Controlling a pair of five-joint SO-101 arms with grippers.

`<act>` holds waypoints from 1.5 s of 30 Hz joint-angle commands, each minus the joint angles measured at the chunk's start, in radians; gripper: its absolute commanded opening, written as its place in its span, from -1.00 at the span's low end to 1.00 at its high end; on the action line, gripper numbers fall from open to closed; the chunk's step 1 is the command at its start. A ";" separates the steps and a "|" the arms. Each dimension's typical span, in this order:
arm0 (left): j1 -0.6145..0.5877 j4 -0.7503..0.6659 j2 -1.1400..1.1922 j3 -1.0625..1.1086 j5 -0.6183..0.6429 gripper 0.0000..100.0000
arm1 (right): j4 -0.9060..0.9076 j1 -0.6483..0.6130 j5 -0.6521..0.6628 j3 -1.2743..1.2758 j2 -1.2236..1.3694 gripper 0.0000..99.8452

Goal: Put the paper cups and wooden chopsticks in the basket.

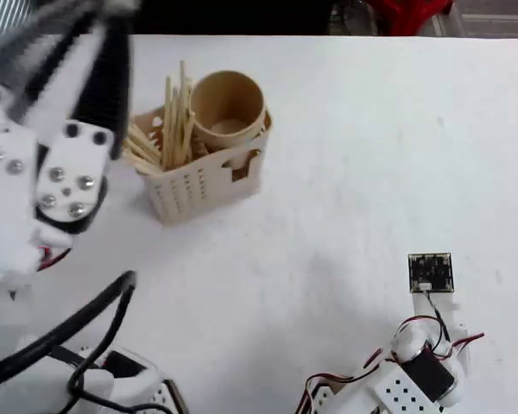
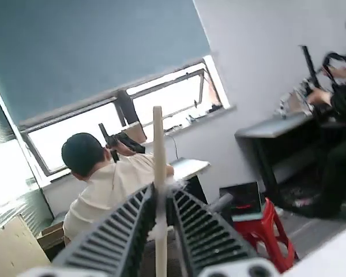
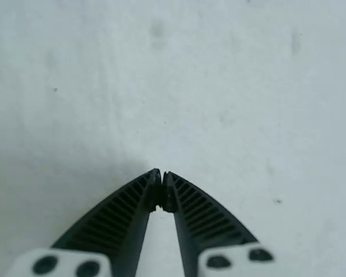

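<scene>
At far left, a cream perforated basket point(image 1: 198, 181) holds a tan paper cup point(image 1: 229, 108); left end effector point(image 2: 161, 193) pinches a pale wooden chopstick point(image 2: 158, 138), right end effector point(image 3: 161, 175) pressed together.

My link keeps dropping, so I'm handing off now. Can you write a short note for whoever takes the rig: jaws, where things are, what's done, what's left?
Left gripper: jaws shut on one wooden chopstick, arm raised, stick pointing up toward the room.
Right gripper: jaws shut, holding nothing, low over the bare table.
Basket: holds one paper cup and a bundle of chopsticks standing beside it.
Done: that cup and that bundle are in.
Left: bring the held chopstick over the basket and release it.
</scene>
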 commanded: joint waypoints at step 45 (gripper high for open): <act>-0.179 -0.838 -0.364 1.508 0.195 -0.95 | 0.008 -0.010 0.005 0.009 -0.015 -0.97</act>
